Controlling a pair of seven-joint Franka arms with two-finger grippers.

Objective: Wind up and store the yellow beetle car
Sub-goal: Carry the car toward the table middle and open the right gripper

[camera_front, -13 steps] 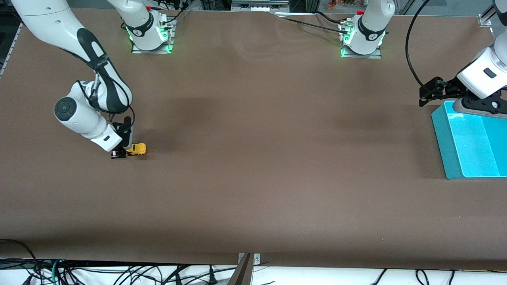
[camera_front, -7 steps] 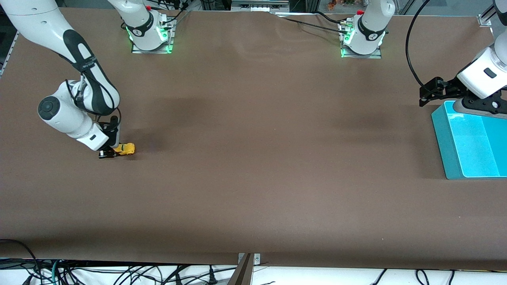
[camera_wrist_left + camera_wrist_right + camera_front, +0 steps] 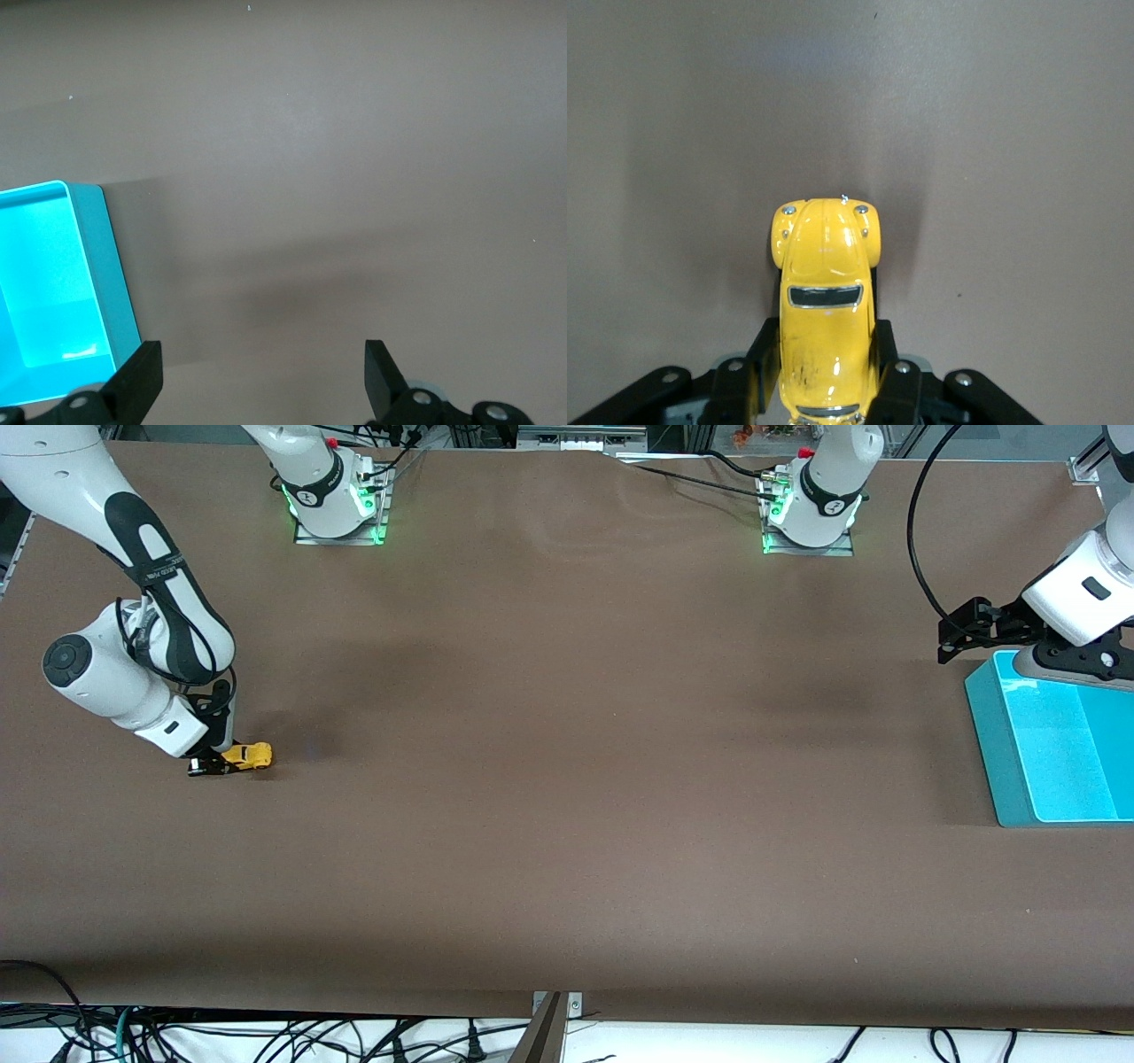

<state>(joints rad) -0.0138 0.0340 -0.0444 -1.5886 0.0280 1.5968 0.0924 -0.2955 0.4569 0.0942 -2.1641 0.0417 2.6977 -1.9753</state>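
Observation:
The yellow beetle car sits on the brown table toward the right arm's end. My right gripper is shut on its body, low at the table surface. In the right wrist view the yellow beetle car shows between the two black fingers, its nose pointing away from the wrist. My left gripper hangs open and empty by the rim of the turquoise bin at the left arm's end, and waits. In the left wrist view the left gripper has wide-apart fingers over bare table beside the turquoise bin.
The brown table spreads wide between the car and the bin. Cables hang along the table's edge nearest the front camera. The arm bases stand at the edge farthest from the camera.
My right gripper has dragged the yellow car along the table toward the right arm's end. The left arm has not moved.

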